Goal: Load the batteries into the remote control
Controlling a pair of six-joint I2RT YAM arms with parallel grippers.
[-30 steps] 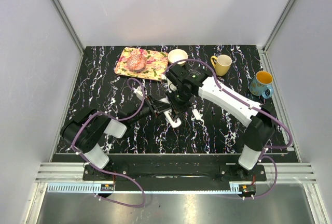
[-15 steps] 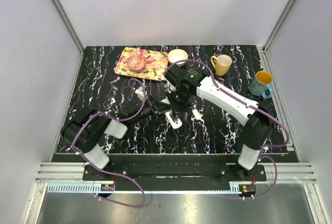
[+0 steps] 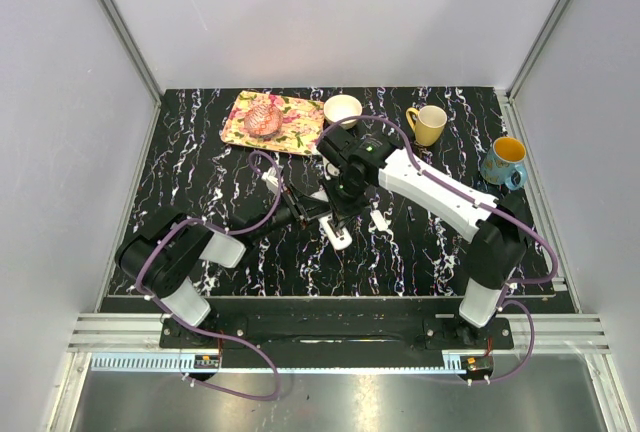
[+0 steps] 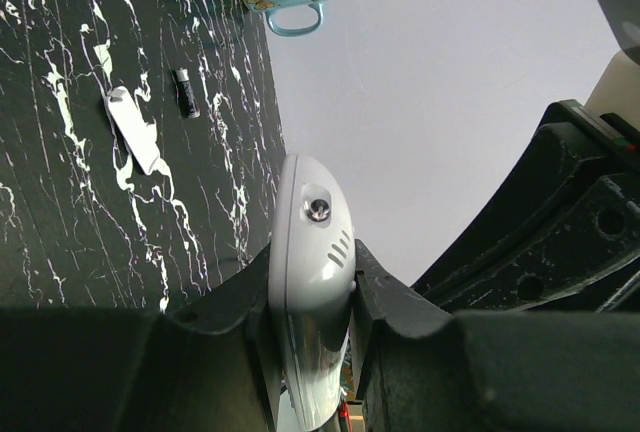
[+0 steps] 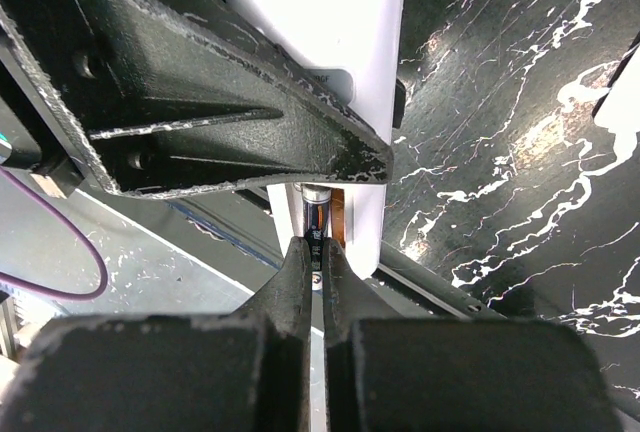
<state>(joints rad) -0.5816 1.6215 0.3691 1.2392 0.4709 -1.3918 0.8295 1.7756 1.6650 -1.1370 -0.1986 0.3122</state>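
Black, white-veined counter (image 3: 200, 182) fills the enclosure between plain grey walls. Both arms meet over its centre. Along the far edge you see a floral tray (image 3: 300, 130), a yellow mug (image 3: 428, 124), a blue butterfly mug (image 3: 503, 162) and a white bowl (image 3: 343, 109).

Check the left gripper (image 4: 312, 292): its fingers are clenched on the remote control (image 5: 330, 12), one on the slot face, one on the back, holding it off the counter with the slot face turned toward the right wrist camera.

Check the right gripper (image 5: 315, 255): its fingers are pressed together with almost no gap. Their tips sit at the end of a battery (image 5: 316, 217), which lies in the remote's recessed slot beside a copper-coloured contact. You cannot tell whether the tips pinch that end or only press against it.

A flat white cover piece (image 4: 135, 130) lies on the counter. A loose battery (image 4: 185, 92), dark in colour, lies just beside it, not touching.
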